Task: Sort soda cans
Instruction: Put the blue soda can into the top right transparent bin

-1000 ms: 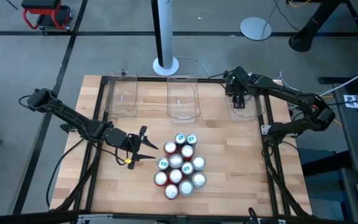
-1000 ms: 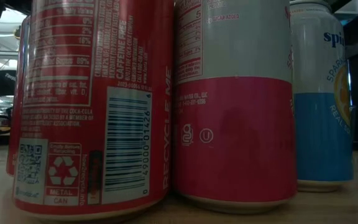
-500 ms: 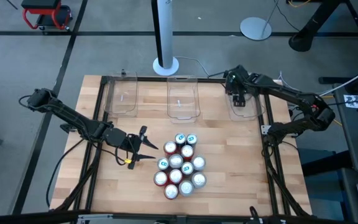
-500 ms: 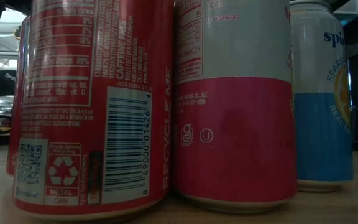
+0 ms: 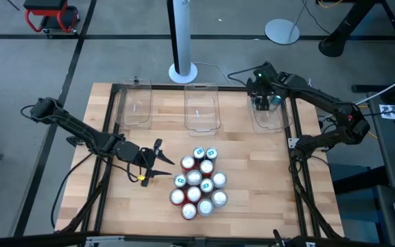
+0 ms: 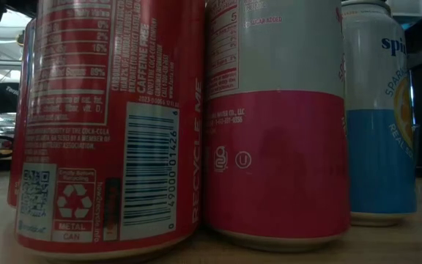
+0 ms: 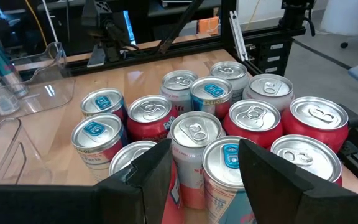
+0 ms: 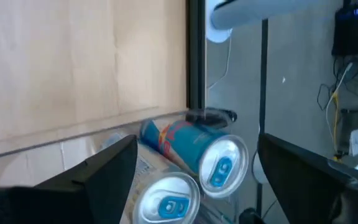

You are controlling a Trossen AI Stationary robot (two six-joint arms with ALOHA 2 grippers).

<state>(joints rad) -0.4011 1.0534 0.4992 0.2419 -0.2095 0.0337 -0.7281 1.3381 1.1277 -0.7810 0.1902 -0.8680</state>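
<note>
The soda cans (image 5: 199, 182) stand upright in a tight cluster on the desk (image 5: 252, 199), near the middle of its front half. In the low view the nearest red can (image 6: 108, 121) carries a barcode, a recycling mark with "METAL CAN", the vertical words "RECYCLE ME" and a Coca-Cola address line. Touching it is a silver-and-pink can (image 6: 273, 121), and beside that a white and blue can (image 6: 379, 110) with lettering that begins "Spi" and "SPAR".

More cans (image 8: 191, 165) lie in the clear bin (image 5: 269, 118) at the desk's back right corner; their labels cannot be read. Two other clear bins (image 5: 201, 110) stand along the back edge.

The right gripper (image 5: 262, 92) hangs over the right bin, its fingers spread wide with nothing between them. The left gripper (image 5: 158, 163) sits well above the desk just left of the cluster, fingers partly spread and holding nothing.
</note>
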